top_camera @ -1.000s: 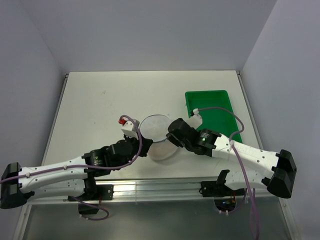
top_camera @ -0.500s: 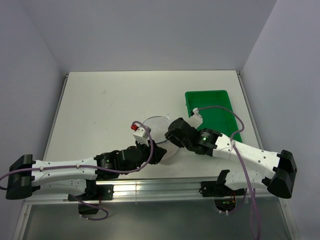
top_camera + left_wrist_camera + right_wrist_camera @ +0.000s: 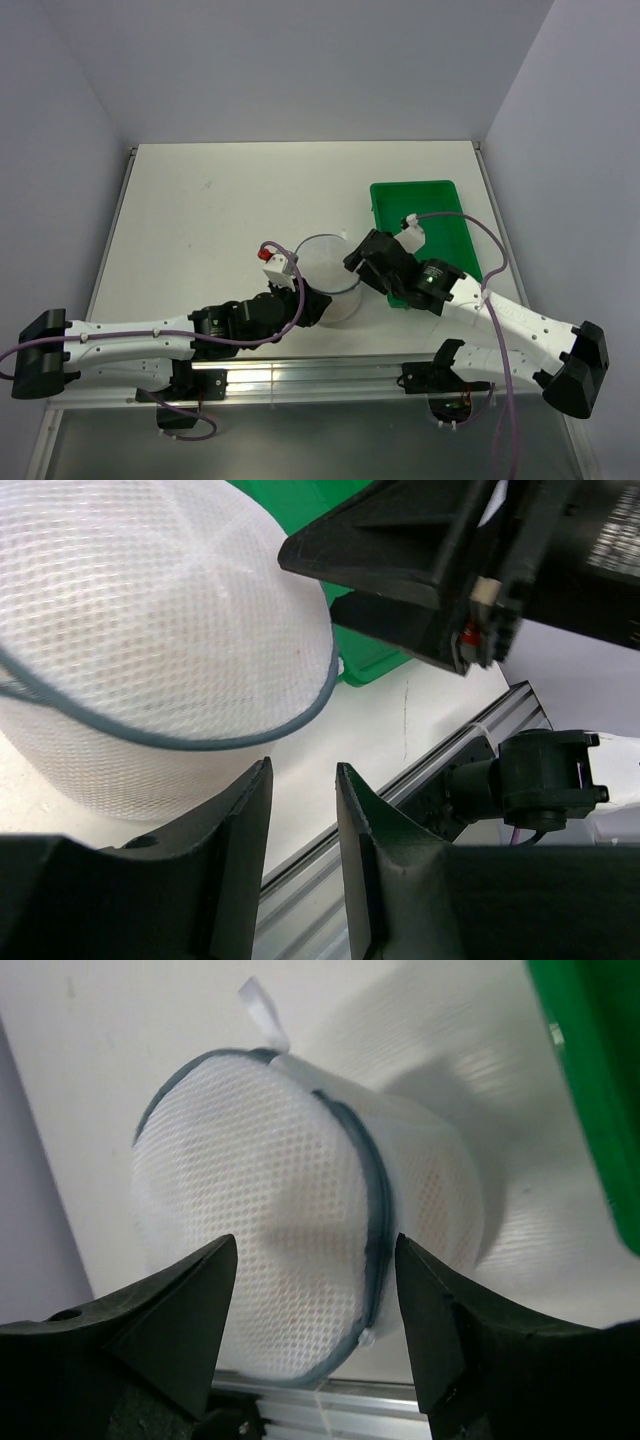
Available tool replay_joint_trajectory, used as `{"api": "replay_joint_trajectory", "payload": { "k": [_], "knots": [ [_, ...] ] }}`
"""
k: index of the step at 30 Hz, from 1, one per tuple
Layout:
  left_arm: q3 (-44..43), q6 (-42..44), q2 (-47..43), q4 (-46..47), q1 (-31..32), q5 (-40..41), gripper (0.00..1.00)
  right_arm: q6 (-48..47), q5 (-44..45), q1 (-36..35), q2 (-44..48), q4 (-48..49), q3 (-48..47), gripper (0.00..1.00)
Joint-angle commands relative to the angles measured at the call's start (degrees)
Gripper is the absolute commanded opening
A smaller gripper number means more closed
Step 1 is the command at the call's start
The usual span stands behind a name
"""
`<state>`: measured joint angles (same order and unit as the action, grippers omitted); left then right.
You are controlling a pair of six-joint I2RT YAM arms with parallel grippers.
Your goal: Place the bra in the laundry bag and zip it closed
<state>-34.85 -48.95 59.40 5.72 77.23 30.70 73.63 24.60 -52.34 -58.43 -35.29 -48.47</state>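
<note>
Two grippers have both let go of the bag within the last second, and the right arm has drawn back toward the green tray. The bag sits alone, domed, at the centre of the top view. Its dark zipper looks shut all round, so the task seems nearly done. A faint peach tint through the mesh is probably the bra, inside. Left gripper: narrow gap, holding nothing, bag just above its tips. Right gripper: spread wide, empty, bag framed between its fingers without contact.
</note>
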Motion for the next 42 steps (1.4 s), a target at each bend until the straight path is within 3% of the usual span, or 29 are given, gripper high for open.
{"api": "replay_joint_trajectory", "payload": {
  "k": [1,16,28,37,42],
  "knots": [
    [-0.57,0.08,0.02,1.75,0.29,-0.02,0.38,-5.24,-2.61,3.9,1.13,2.67,2.32,0.71],
    [-1.8,-0.01,0.28,2.46,0.82,-2.92,0.36,-23.42,-15.45,14.71,3.42,15.14,6.89,0.72],
    [-2.68,0.61,0.19,2.11,1.08,-4.24,0.37,-31.78,-28.27,23.24,6.58,20.87,12.69,0.77],
    [-3.21,0.61,1.25,3.24,1.43,-6.61,0.37,-32.14,-41.81,25.97,3.86,30.0,16.82,0.77],
    [-3.82,0.87,2.3,3.95,1.78,-8.9,0.37,-31.7,-44.72,26.32,4.03,31.51,18.41,0.76]
  ]
}}
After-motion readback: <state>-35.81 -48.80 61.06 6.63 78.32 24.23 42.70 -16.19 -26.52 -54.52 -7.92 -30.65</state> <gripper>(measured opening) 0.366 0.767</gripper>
